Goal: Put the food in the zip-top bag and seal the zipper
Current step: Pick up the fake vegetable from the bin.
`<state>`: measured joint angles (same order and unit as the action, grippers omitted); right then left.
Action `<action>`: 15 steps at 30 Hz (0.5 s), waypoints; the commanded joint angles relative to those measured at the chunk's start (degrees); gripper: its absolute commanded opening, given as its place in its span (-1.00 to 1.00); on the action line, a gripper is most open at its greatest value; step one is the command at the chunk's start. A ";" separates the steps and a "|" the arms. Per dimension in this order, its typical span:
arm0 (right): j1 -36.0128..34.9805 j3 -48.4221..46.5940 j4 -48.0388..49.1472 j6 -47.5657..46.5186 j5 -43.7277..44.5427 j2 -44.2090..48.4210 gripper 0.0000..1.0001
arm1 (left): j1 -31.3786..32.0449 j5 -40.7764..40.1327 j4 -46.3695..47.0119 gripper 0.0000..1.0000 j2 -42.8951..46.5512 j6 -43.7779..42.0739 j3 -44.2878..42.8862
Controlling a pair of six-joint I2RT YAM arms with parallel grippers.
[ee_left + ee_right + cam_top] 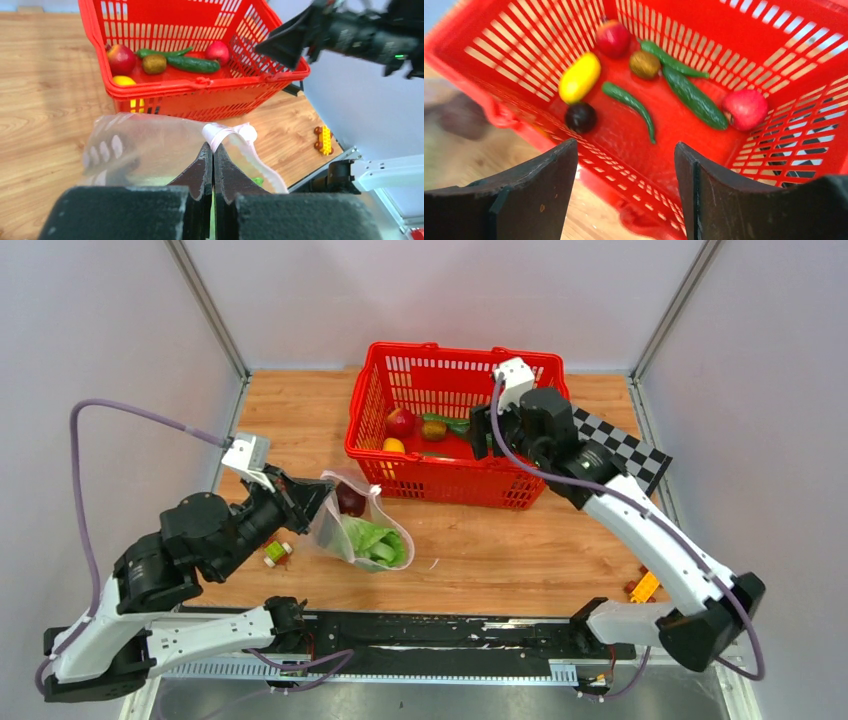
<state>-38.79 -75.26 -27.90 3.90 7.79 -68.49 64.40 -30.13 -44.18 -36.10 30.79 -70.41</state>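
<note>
My left gripper (312, 494) is shut on the mouth edge of the clear zip-top bag (368, 532), pinching the pale zipper (227, 134) between its fingertips (214, 148). The bag hangs above the table and holds pale-green lettuce (375, 540) and a red apple (350, 500). My right gripper (625, 145) is open and empty, hovering over the near right part of the red basket (450, 482). In the basket lie a lemon (580, 77), two red apples (613, 37) (745, 109), a cucumber (694, 97), a green chili (629, 102), a brown round fruit (645, 64) and a dark round fruit (581, 117).
Small toy blocks (277, 552) lie on the table by my left arm. An orange-yellow toy (645, 587) lies near the right arm's base. A checkerboard (625, 447) sits right of the basket. Grey walls close in both sides.
</note>
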 commanded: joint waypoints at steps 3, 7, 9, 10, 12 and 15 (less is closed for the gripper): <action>5.71 -4.92 -5.98 -5.94 -10.58 -10.52 0.40 | 0.02 1.10 -1.46 -1.00 -2.40 -1.59 -3.04; 7.54 -6.15 -4.58 -10.99 -12.35 -17.46 0.31 | 0.02 6.02 2.63 -1.00 -3.49 0.60 1.81; 9.51 -6.92 -3.00 -11.39 -15.20 -20.27 0.28 | 0.02 7.51 4.43 -1.00 -4.19 1.61 3.68; 10.41 -6.98 -1.45 -11.74 -17.47 -21.47 0.28 | 0.02 7.94 5.55 -1.00 -4.48 2.00 4.53; 11.40 -8.70 -1.36 -14.28 -22.77 -24.81 0.30 | 0.02 9.44 7.20 -1.00 -5.31 2.47 6.09; 11.56 -12.06 -3.41 -18.67 -23.79 -30.00 0.34 | 0.02 10.30 8.26 -1.00 -6.02 3.14 7.48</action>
<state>-27.68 -82.19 -31.29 -7.81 -9.89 -93.69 64.40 -22.55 -42.98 -42.11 32.10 -63.11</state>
